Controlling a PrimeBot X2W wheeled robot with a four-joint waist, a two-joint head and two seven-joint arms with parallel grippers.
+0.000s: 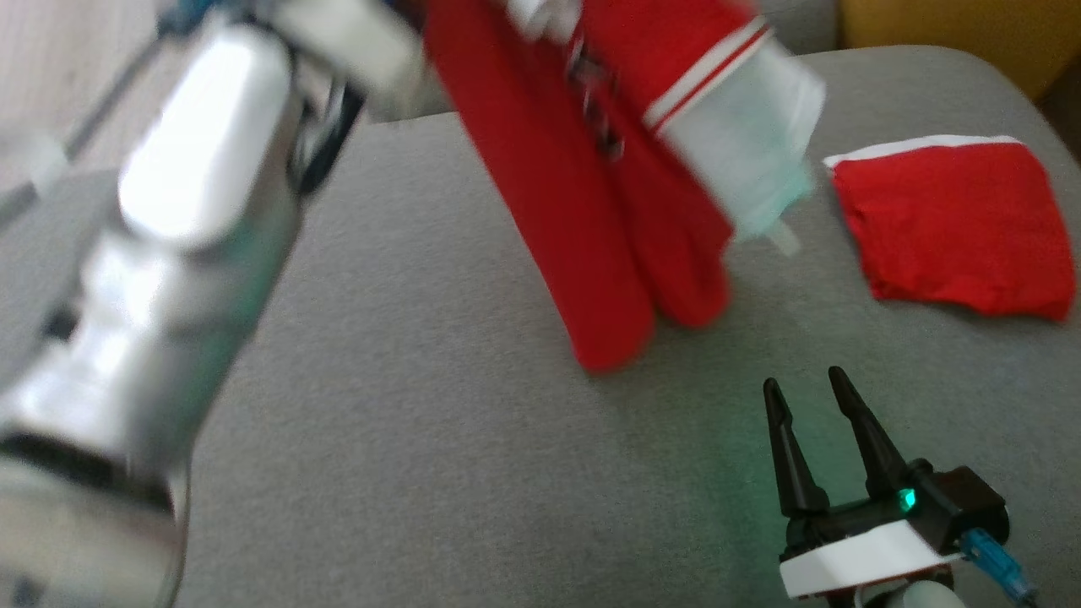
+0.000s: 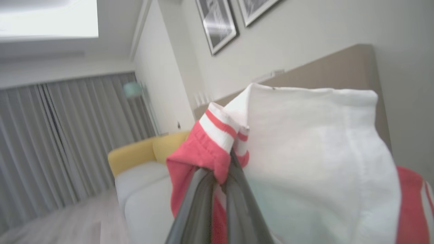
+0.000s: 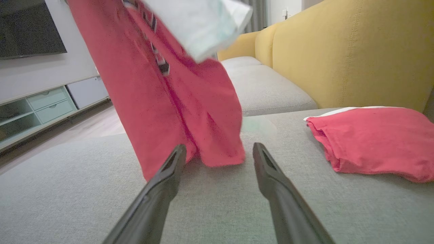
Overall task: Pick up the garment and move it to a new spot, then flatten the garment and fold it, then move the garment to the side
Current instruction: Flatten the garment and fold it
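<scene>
Grey sofa cushion (image 1: 422,422) lies beneath. Red garment (image 1: 583,211) hangs at upper centre, its striped waistband pinched in the closed left gripper (image 2: 225,173). Right gripper (image 1: 804,382), lower right, stands wide and empty. Likely risk: the small pinch slips and the garment drops crumpled.

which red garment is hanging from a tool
The long red garment with white striped trim, gripped by the shut left tool; the other red garment lies folded on the grey cushion.
</scene>
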